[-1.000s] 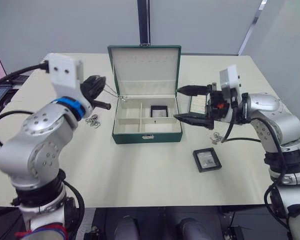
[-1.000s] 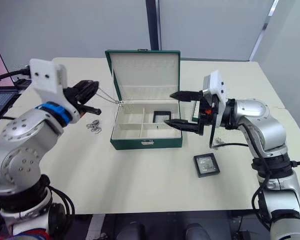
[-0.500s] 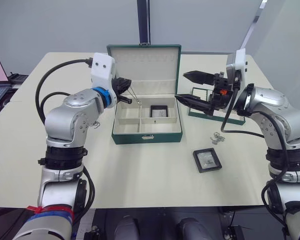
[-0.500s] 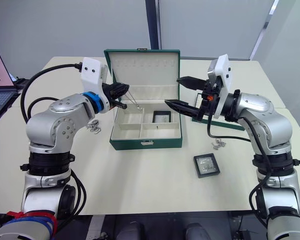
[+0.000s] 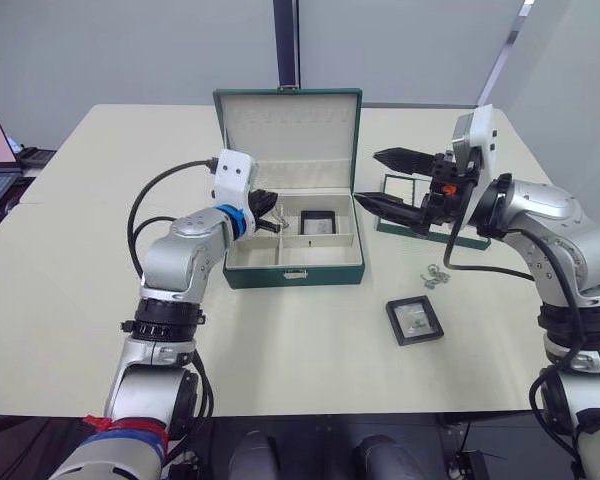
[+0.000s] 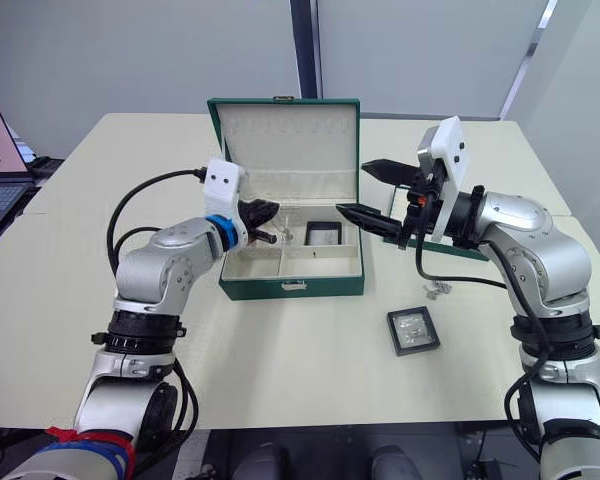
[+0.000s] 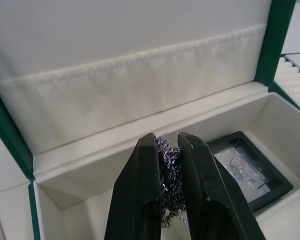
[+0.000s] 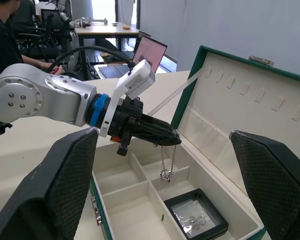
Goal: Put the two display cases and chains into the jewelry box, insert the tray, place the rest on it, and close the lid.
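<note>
Your left gripper [image 6: 270,217] is pinched on a silver chain [image 8: 165,162], which hangs over the far-left compartment of the open jewelry box [image 5: 294,275]. Lower it until the dangling end pools on the cream lining, then let go, so it coils instead of draping over a divider. Keep clear of the display case [image 5: 318,222] already lying in the far-right compartment. Your right gripper [image 5: 395,180] hovers with its fingers spread and empty, just right of the box; hold it there, away from the upright lid [image 5: 288,125]. The second display case [image 5: 414,320] lies on the table, near and to the right of the box, with a few small silver pieces [image 5: 436,275] between it and the tray [image 5: 398,190] farther back.
</note>
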